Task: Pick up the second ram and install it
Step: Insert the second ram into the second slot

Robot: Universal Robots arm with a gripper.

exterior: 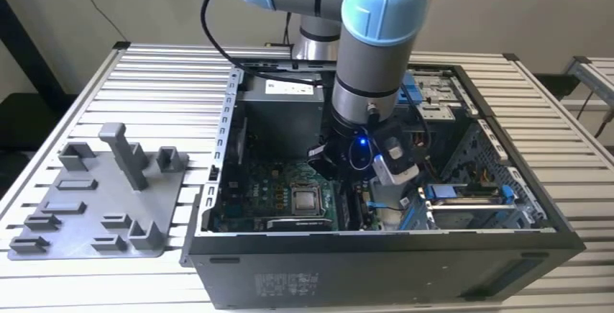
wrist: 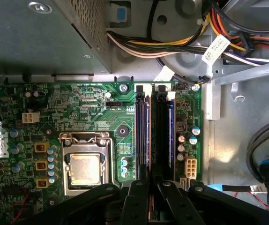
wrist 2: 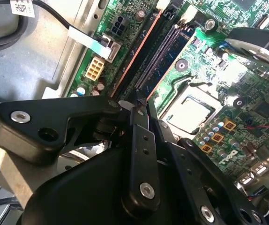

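The second ram (wrist 2: pixel 165 54) is a dark blue-green stick with black chips, standing on edge in a slot of the green motherboard (wrist: pixel 78 101). In the first wrist view the second ram (wrist: pixel 161 136) runs straight down to my fingertips. My gripper (wrist 2: pixel 142 104) has its black jaws drawn together to a thin slit over the stick's near end. In the first wrist view the gripper (wrist: pixel 151 183) sits at that same end of the slots. The exterior view has the arm reaching down into the open computer case (exterior: pixel 384 270), its wrist (exterior: pixel 360 147) above the board.
A grey plastic tray (exterior: pixel 96 205) with upright posts lies on the slatted table at the exterior view's left. The processor socket (wrist: pixel 85 166) sits beside the slots. A power supply (wrist: pixel 31 37) and bundled cables (wrist: pixel 186 42) border the board, and drive bays (exterior: pixel 470 198) fill the case's far side.
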